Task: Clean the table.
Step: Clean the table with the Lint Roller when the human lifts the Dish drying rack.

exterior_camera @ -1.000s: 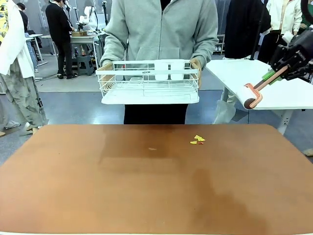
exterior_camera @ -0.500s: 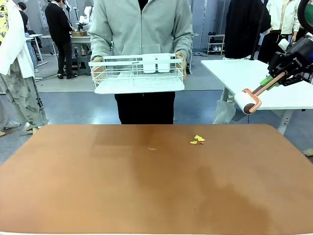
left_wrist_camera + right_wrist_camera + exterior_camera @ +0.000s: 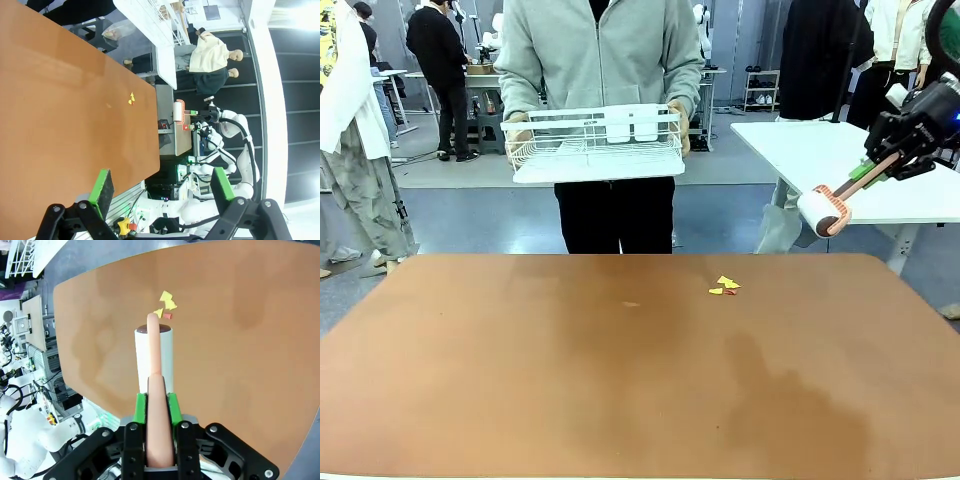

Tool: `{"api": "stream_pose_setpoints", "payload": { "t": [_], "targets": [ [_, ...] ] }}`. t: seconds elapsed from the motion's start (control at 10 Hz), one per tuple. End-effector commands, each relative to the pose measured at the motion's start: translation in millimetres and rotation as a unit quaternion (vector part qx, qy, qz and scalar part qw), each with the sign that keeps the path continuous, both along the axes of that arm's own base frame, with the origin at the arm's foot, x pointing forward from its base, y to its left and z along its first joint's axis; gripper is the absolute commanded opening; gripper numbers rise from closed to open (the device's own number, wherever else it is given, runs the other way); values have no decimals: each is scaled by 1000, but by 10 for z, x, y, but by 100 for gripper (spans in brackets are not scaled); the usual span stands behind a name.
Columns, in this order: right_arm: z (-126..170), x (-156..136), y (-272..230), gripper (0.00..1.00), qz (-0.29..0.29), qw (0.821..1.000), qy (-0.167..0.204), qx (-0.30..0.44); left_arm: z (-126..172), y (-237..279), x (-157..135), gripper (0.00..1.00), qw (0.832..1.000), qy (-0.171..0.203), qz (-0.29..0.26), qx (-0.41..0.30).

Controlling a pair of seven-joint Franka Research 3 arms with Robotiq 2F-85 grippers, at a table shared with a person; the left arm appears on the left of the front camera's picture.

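Table (image 3: pixel 620 380): one, reddish-brown, fills the near half of the front view. Left gripper (image 3: pixel 162 186): two green-padded fingers apart, nothing between them. One person (image 3: pixel 600 50) stands at the far side with one white dish rack (image 3: pixel 595 145) in two hands (image 3: pixel 678 112), off the table. One tiny speck (image 3: pixel 632 304) lies near the far edge. Just right of it are four paper scraps (image 3: pixel 725 286), three yellow and one red. Right gripper (image 3: pixel 155 402) is clamped on one lint roller (image 3: pixel 817 212), raised in front of one white table (image 3: pixel 800 140).
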State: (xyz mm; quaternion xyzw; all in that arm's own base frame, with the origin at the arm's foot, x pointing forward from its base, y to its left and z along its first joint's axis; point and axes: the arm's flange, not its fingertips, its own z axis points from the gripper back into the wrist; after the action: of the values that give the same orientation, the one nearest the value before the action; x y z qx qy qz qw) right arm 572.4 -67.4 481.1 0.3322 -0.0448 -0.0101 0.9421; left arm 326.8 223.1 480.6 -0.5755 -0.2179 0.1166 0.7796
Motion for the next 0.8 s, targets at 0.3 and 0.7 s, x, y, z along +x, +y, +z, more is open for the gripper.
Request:
{"api": "stream_pose_setpoints", "payload": {
  "t": [0.3, 0.7],
  "targets": [
    [-671, 661, 305, 21, 46, 999, -4, -25, 15, 10, -22, 100, 1000, -3, 0, -1],
    [-1160, 949, 470, 21, 34, 999, 17, -23, 15, 10, -22, 100, 1000, -3, 0, -1]
  ]
}}
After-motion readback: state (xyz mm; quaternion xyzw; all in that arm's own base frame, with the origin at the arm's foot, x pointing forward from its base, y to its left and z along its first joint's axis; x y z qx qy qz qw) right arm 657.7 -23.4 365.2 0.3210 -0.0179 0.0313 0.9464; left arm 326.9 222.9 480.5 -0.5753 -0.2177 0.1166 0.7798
